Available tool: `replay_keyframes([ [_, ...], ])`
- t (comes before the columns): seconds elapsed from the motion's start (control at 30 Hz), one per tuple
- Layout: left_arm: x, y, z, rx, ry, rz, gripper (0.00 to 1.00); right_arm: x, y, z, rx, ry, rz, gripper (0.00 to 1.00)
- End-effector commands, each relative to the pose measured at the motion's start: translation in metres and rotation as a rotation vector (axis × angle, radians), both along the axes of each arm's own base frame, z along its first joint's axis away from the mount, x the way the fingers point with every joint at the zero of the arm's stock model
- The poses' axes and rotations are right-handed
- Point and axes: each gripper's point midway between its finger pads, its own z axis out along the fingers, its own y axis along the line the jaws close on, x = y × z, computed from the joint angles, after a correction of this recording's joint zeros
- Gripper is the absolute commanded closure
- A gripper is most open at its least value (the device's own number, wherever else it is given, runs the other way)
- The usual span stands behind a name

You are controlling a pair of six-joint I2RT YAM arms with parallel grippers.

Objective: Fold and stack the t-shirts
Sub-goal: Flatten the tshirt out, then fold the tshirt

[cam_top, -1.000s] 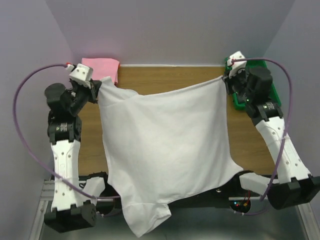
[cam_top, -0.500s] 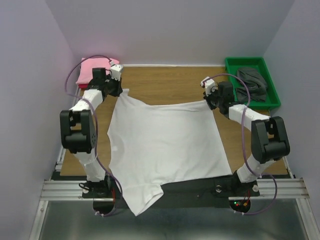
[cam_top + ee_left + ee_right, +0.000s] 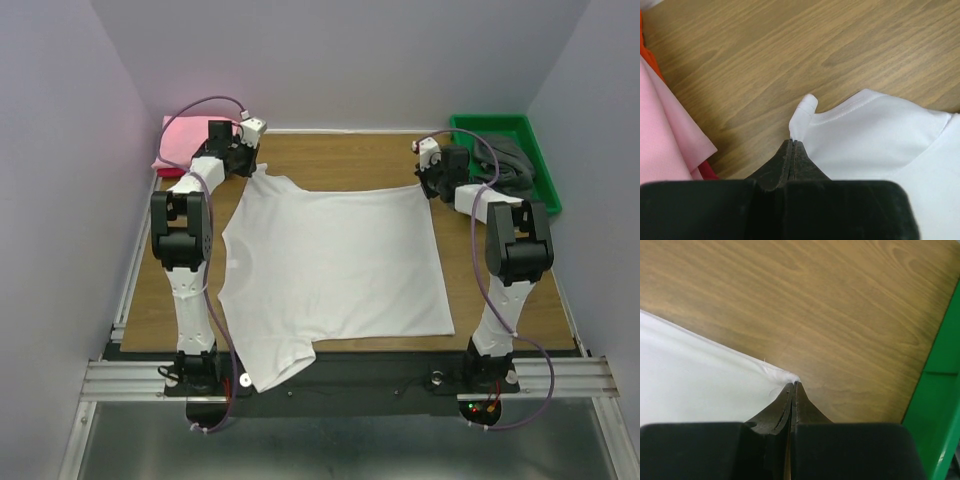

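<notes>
left pincer (image 3: 792, 145) and right pincer (image 3: 793, 386) each clenched on a far corner of the white t-shirt (image 3: 330, 260)

A wooden surface (image 3: 340, 160) is lying flat, boxed in by pale walls (image 3: 330, 60). A green tray (image 3: 487, 124) is sitting at the surface's far right corner. A metal rail (image 3: 130, 376) is running along the surface's near edge.

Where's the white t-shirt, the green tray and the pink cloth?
White cotton t-shirt (image 3: 330, 265): top view, middle of its spread body.
Green plastic tray (image 3: 482, 122): top view, its far rim.
Pink folded cloth (image 3: 185, 140): top view, its flat top.
</notes>
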Motion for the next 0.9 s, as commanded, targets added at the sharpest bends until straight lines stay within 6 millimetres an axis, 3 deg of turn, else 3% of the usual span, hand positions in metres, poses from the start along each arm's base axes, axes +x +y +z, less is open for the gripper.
replay_keyframes([
  [0.0, 0.016, 0.003, 0.042, 0.033, -0.108, -0.010, 1.00, 0.019, 0.007, 0.030, 0.058, -0.055, 0.007, 0.99],
  [0.07, 0.013, 0.001, 0.058, 0.035, -0.143, -0.025, 1.00, 0.019, 0.007, 0.035, 0.066, -0.055, 0.010, 0.99],
  [0.2, 0.003, -0.001, 0.071, 0.068, -0.178, -0.050, 1.00, 0.013, 0.012, 0.046, 0.081, -0.050, 0.035, 0.99],
  [0.4, -0.005, -0.009, 0.065, 0.091, -0.159, -0.070, 1.00, 0.013, 0.015, 0.045, 0.099, -0.030, 0.040, 0.99],
  [0.53, -0.009, -0.010, 0.079, 0.084, -0.184, -0.068, 1.00, 0.012, 0.017, 0.060, 0.102, -0.054, 0.054, 0.99],
  [0.57, -0.012, -0.009, 0.090, 0.084, -0.205, -0.070, 1.00, 0.012, 0.016, 0.064, 0.101, -0.062, 0.054, 0.99],
  [0.6, -0.019, -0.010, 0.089, 0.084, -0.197, -0.076, 1.00, 0.007, 0.014, 0.063, 0.099, -0.043, 0.051, 0.99],
  [0.63, -0.024, -0.009, 0.102, 0.092, -0.224, -0.081, 1.00, 0.005, 0.011, 0.071, 0.099, -0.054, 0.051, 0.99],
  [0.67, -0.027, -0.008, 0.095, 0.099, -0.209, -0.083, 1.00, 0.004, 0.011, 0.069, 0.101, -0.050, 0.053, 0.99],
  [0.8, -0.061, -0.005, 0.109, 0.125, -0.217, -0.109, 1.00, -0.011, 0.005, 0.090, 0.109, -0.070, 0.074, 0.99],
  [0.83, -0.070, -0.004, 0.122, 0.134, -0.248, -0.120, 1.00, -0.019, 0.004, 0.082, 0.103, -0.048, 0.084, 0.99],
  [0.87, -0.075, -0.004, 0.111, 0.138, -0.222, -0.129, 1.00, -0.023, 0.004, 0.085, 0.099, -0.055, 0.093, 0.99],
])
